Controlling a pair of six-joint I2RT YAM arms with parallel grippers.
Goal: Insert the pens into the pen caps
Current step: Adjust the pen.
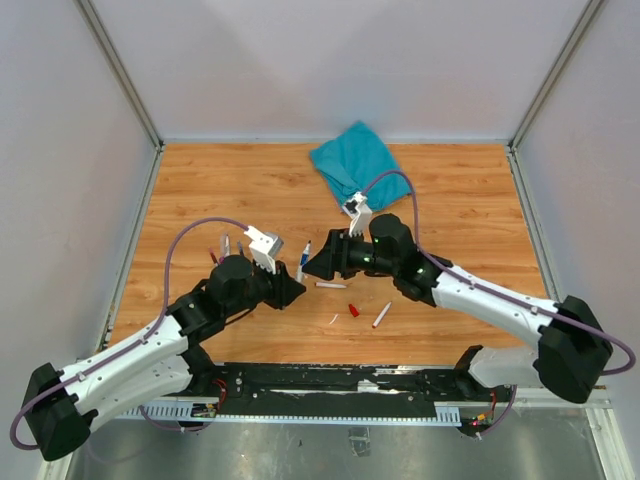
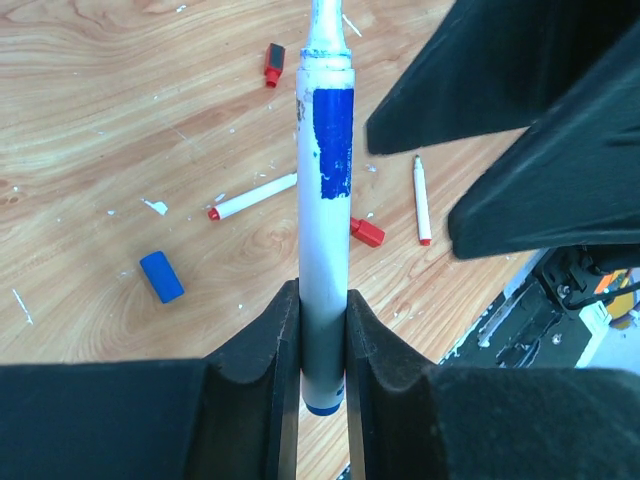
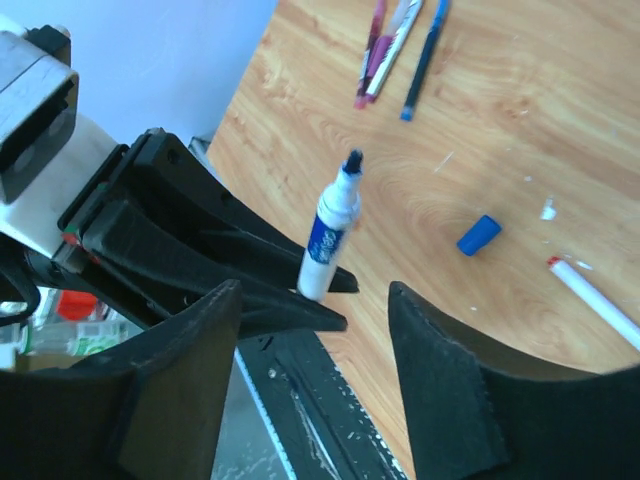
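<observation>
Closest to the lens in the left wrist view, the left gripper (image 2: 320, 300) is pinched tight on a white pen (image 2: 324, 230) with a blue label. It holds the pen near the blue tail end, so the uncapped tip points away from the wrist, clear of the wooden table (image 2: 90, 120). The right gripper (image 3: 313, 287) sits near that pen, off to one side, its fingers spread wide with nothing clamped between them. In the top view the two grippers meet nose to nose around the middle of the table. A blue cap (image 2: 162, 277) lies alone on the wood. A red cap (image 2: 367, 232) rests near a red-tipped pen (image 2: 422, 198) without touching it. A second red-tipped pen (image 2: 250, 198) lies between the two caps, and another red cap (image 2: 273, 62) sits farther off. Four more pens (image 3: 395, 40) lie side by side well apart from these. A teal cloth (image 1: 358, 160) is bunched at the far edge.
</observation>
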